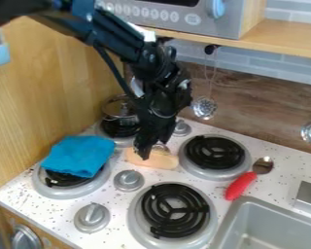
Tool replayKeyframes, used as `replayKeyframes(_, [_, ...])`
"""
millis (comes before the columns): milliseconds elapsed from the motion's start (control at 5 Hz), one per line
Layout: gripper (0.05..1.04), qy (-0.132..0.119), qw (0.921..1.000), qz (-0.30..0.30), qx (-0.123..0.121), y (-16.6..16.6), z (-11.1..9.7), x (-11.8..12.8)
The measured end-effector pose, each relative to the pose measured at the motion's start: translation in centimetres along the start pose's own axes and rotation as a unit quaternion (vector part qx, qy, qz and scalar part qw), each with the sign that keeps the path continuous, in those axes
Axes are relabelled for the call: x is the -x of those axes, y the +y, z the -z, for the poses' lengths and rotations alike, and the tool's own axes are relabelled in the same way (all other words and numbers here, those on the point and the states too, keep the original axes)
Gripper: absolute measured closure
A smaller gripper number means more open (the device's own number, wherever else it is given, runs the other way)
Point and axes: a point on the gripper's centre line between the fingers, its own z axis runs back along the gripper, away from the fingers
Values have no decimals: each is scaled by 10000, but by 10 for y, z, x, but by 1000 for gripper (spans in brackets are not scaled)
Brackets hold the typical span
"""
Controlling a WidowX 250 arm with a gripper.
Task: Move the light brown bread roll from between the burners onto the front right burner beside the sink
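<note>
My gripper (149,147) hangs down over the middle of the stove top, its tips at an orange-tan oblong item (159,159) lying between the burners. Whether they touch it I cannot tell. A blue folded cloth (80,154) lies partly over the left front burner (47,188). To the right, a spoon with a red handle (240,186) rests beside the back right burner (215,152). Behind the gripper, on the back left burner, stands a pot with a glass-like lid (118,107).
A front burner (174,211) and silver knobs (128,180) stand near the gripper. The grey sink (275,221) is at the lower right. Ladles (204,107) hang along the back wall under a wooden shelf (285,39), and a wooden side panel (47,92) rises at the left.
</note>
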Motion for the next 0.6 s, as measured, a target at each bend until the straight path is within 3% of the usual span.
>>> replayKeyframes(600, [82,102,9994,-211,-259,4,24,-7])
